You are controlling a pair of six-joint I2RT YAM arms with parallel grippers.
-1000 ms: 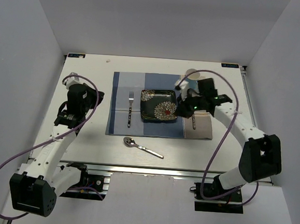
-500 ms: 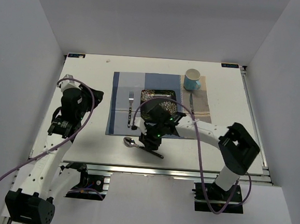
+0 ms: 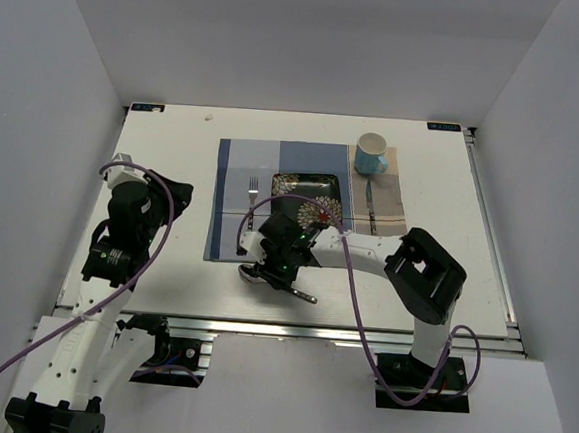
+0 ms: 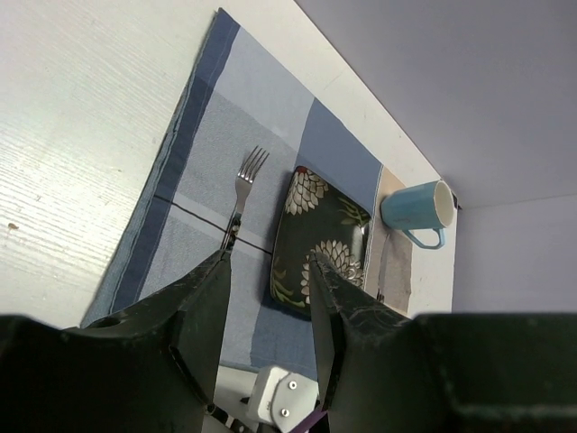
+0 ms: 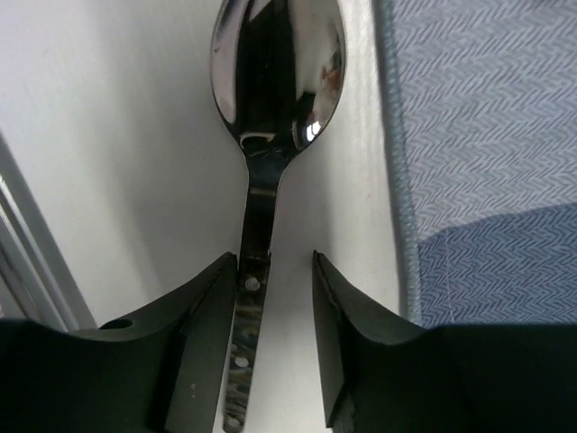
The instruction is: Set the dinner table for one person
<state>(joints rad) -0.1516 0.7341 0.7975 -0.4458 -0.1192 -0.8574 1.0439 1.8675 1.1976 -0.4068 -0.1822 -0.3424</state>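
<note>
One spoon [image 5: 270, 117] by the placemat [image 5: 487, 135], near edge of the dinner table [image 3: 174, 157], is straddled by the right gripper [image 5: 270, 262], jaws apart. Left gripper [image 4: 269, 260], also apart, has retreated.

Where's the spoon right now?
In the top view, the spoon lies on the bare dinner table just off the placemat's near edge, its handle inside the open right end effector.

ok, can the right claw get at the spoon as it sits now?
Probably yes. The right claw is open, straddling the handle of the spoon, which lies on the dinner table beside the placemat with nothing over it. Its height above the handle is unclear.
</note>
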